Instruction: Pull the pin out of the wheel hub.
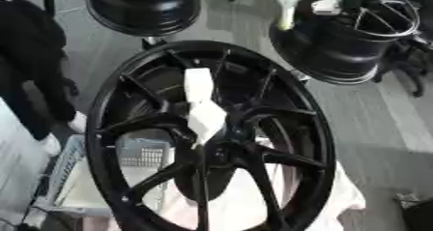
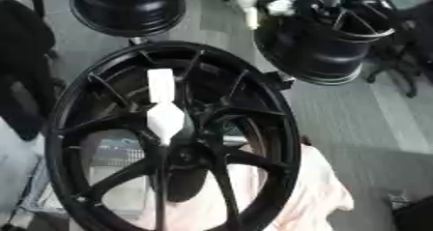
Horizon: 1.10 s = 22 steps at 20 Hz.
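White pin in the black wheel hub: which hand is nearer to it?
The right hand: it shows at the top right in both eye views. The white pin stands at the centre of the black spoked wheel, untouched.

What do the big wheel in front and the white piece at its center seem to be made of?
The wheel hub looks like cast metal with a glossy black painted finish: thin rigid spokes and light glints along the rim. The white pin looks like matte plastic, perhaps printed or moulded: flat even white, blocky edges, no shine. Neither can be confirmed by sight alone. The right robot hand shows at the top right.
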### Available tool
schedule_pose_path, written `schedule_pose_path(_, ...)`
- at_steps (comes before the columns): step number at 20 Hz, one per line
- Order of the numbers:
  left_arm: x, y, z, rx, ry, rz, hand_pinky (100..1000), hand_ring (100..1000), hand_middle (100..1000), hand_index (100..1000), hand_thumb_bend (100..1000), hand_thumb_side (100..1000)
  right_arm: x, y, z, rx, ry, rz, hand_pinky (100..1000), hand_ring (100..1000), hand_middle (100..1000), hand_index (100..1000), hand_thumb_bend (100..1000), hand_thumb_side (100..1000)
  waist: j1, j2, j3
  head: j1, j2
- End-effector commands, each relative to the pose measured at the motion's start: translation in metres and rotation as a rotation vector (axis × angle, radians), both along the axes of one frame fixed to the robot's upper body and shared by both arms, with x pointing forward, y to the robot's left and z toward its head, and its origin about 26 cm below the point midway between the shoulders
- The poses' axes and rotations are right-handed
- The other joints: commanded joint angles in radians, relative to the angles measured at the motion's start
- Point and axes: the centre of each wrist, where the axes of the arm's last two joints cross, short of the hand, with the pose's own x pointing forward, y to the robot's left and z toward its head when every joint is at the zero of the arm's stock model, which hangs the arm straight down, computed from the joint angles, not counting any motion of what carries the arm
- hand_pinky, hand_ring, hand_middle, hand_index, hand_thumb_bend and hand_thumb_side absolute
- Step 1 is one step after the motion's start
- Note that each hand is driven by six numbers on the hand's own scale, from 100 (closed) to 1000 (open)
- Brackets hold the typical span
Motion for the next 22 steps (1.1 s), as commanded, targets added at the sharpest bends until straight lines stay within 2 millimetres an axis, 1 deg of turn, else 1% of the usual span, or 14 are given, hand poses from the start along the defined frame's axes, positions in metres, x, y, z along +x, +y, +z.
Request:
schedule_pose_path(1, -0.002, 0.004, 0.009, 0.029, -0.031, 0.018, 776, 956, 748, 813, 117, 697, -0.031, -0.066, 0.029, 0.058, -0.12, -0.206, 750, 636, 312, 464, 100, 100, 0.012, -0.007, -0.006, 0.013, -0.019)
schedule_pose_path(3, -0.002, 0.004, 0.009, 0.03, -0.034, 0.02, 776, 956, 748, 813, 116, 697, -0.045, -0.101, 0.024, 0.081, -0.138, -0.329, 754, 634, 320, 473, 100, 100, 0.014, -0.002, -0.012, 0.019, -0.024)
schedule_pose_path(5, -0.002, 0.004, 0.009, 0.031, -0.034, 0.019, 776, 957, 748, 813, 115, 697, -0.056, -0.126, 0.017, 0.098, -0.153, -0.422, 758, 635, 332, 485, 100, 100, 0.017, 0.001, -0.017, 0.026, -0.031)
schedule_pose_path(6, -0.002, 0.004, 0.01, 0.031, -0.035, 0.019, 776, 956, 748, 814, 114, 697, -0.061, -0.136, 0.014, 0.099, -0.158, -0.457, 763, 642, 352, 502, 100, 100, 0.018, 0.001, -0.019, 0.03, -0.035)
schedule_pose_path(8, -0.002, 0.003, 0.01, 0.033, -0.039, 0.017, 776, 956, 748, 814, 114, 696, -0.07, -0.152, 0.006, 0.092, -0.164, -0.519, 768, 643, 355, 506, 100, 100, 0.021, 0.002, -0.023, 0.037, -0.041)
schedule_pose_path(9, -0.002, 0.003, 0.01, 0.033, -0.04, 0.017, 777, 955, 747, 814, 113, 695, -0.074, -0.159, 0.001, 0.089, -0.165, -0.544, 771, 647, 370, 521, 100, 100, 0.023, 0.002, -0.024, 0.041, -0.042)
schedule_pose_path(11, -0.002, 0.004, 0.01, 0.034, -0.041, 0.019, 777, 955, 747, 814, 112, 695, -0.081, -0.171, -0.006, 0.082, -0.169, -0.59, 786, 680, 451, 595, 100, 100, 0.027, 0.002, -0.027, 0.044, -0.044)
schedule_pose_path(12, -0.002, 0.004, 0.01, 0.034, -0.041, 0.021, 777, 955, 747, 814, 111, 695, -0.084, -0.176, -0.01, 0.077, -0.172, -0.615, 804, 724, 539, 670, 100, 100, 0.029, 0.002, -0.028, 0.046, -0.045)
schedule_pose_path(13, -0.002, 0.004, 0.01, 0.034, -0.041, 0.023, 777, 955, 747, 814, 111, 694, -0.087, -0.181, -0.013, 0.065, -0.174, -0.639, 818, 753, 617, 716, 100, 100, 0.031, 0.002, -0.03, 0.046, -0.046)
schedule_pose_path(14, -0.002, 0.005, 0.01, 0.033, -0.041, 0.024, 777, 955, 747, 814, 111, 695, -0.089, -0.184, -0.016, 0.051, -0.175, -0.655, 840, 800, 743, 806, 100, 100, 0.032, 0.002, -0.031, 0.046, -0.047)
schedule_pose_path(15, -0.002, 0.005, 0.01, 0.033, -0.04, 0.025, 777, 955, 747, 814, 111, 695, -0.091, -0.188, -0.018, 0.033, -0.177, -0.674, 852, 829, 790, 843, 100, 200, 0.033, 0.001, -0.033, 0.047, -0.048)
schedule_pose_path(17, -0.002, 0.005, 0.009, 0.032, -0.038, 0.027, 777, 955, 747, 814, 110, 695, -0.094, -0.193, -0.021, 0.015, -0.192, -0.703, 871, 870, 838, 876, 100, 248, 0.036, 0.002, -0.036, 0.048, -0.047)
schedule_pose_path(19, -0.003, 0.005, 0.009, 0.031, -0.038, 0.03, 777, 955, 747, 815, 110, 695, -0.096, -0.196, -0.022, 0.022, -0.213, -0.717, 872, 872, 844, 882, 100, 270, 0.039, 0.002, -0.041, 0.05, -0.046)
schedule_pose_path(22, -0.003, 0.005, 0.008, 0.032, -0.037, 0.031, 777, 955, 747, 814, 110, 695, -0.098, -0.199, -0.022, 0.037, -0.233, -0.734, 871, 871, 845, 884, 100, 272, 0.041, 0.003, -0.047, 0.057, -0.042)
